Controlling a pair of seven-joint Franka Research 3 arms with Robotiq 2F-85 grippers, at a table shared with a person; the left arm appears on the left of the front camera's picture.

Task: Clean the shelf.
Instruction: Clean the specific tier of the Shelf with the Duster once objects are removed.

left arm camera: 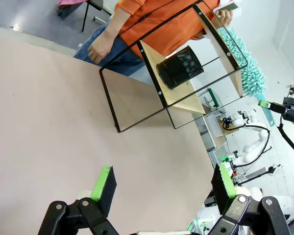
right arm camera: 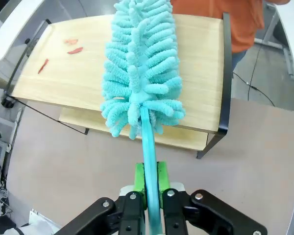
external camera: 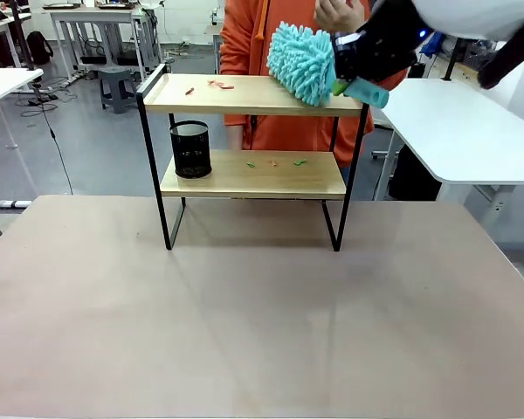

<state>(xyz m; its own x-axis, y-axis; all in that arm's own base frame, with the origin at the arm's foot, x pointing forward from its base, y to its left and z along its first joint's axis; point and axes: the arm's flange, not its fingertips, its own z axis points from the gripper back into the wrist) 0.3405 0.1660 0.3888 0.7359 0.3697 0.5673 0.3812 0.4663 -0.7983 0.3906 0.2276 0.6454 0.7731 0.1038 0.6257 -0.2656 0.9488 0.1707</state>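
The shelf (external camera: 253, 175) stands at the far middle of the table, two light wood boards in a thin black frame. My right gripper (external camera: 349, 85) is shut on the handle of a fluffy teal duster (external camera: 301, 61), whose head rests over the right end of the top board (right arm camera: 196, 63). In the right wrist view the green pads (right arm camera: 139, 177) clamp the teal handle (right arm camera: 148, 147). Red scraps (external camera: 218, 85) lie on the top board's left half. Small green and red scraps (external camera: 275, 162) lie on the lower board. My left gripper (left arm camera: 164, 183) is open above the bare tabletop, away from the shelf (left arm camera: 186, 98).
A black mesh cup (external camera: 190, 149) stands at the left of the lower board. A person in an orange jacket (external camera: 253, 35) stands right behind the shelf, one hand (external camera: 339, 13) raised near the duster. A white table (external camera: 463, 131) sits at the right.
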